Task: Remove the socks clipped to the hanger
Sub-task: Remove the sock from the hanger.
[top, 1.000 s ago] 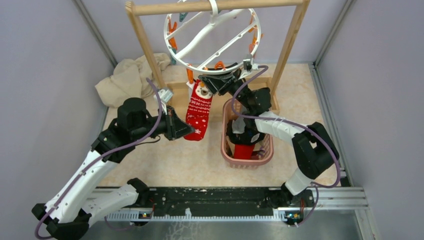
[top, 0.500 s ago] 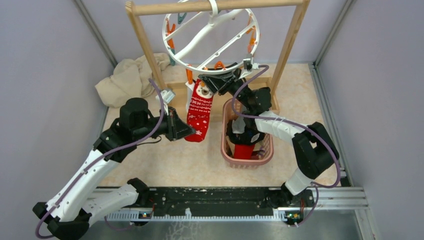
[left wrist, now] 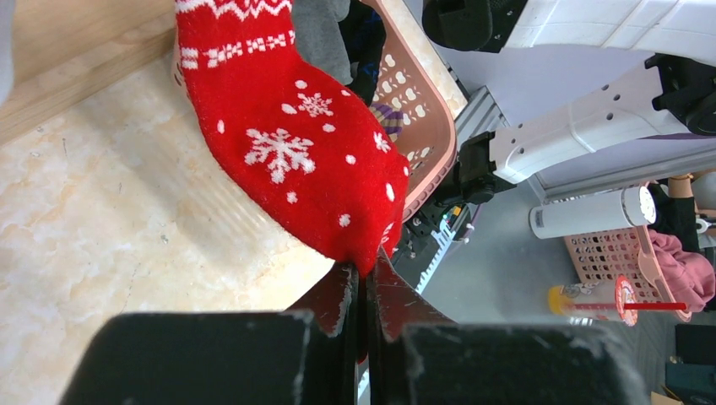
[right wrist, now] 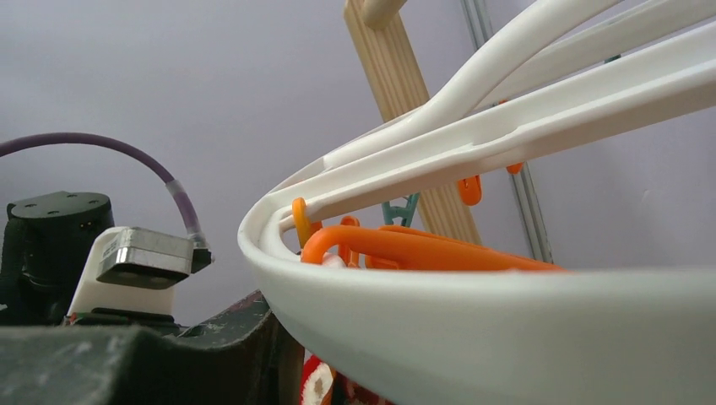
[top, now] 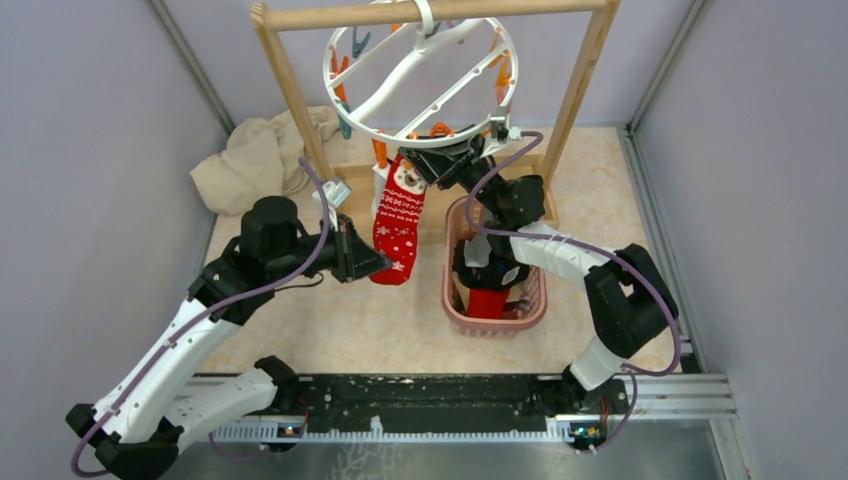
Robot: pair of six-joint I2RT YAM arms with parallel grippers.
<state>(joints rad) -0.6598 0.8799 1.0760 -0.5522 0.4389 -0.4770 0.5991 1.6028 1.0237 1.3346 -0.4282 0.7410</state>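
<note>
A red sock [top: 398,225] with white snowflakes hangs from an orange clip [top: 381,152] under the near rim of the round white hanger [top: 345,115]. My left gripper [top: 376,262] is shut on its toe; in the left wrist view the red sock [left wrist: 287,143] runs down into the pinched left gripper [left wrist: 365,268]. My right gripper [top: 432,163] is up at the sock's cuff, just below the ring. In the right wrist view the hanger [right wrist: 507,337] hides most of the jaws; one dark finger [right wrist: 228,337] and an orange clip [right wrist: 422,249] show.
The hanger hangs from a wooden rack [top: 290,90]. A pink lattice basket [top: 455,310] with red and dark socks stands right of the hanging sock, under the right arm. A beige cloth [top: 260,155] lies at the back left. Grey walls close in both sides.
The right gripper has edged up under the ring, and the hanger has tipped slightly up and left with it. The left gripper keeps its hold on the toe.
</note>
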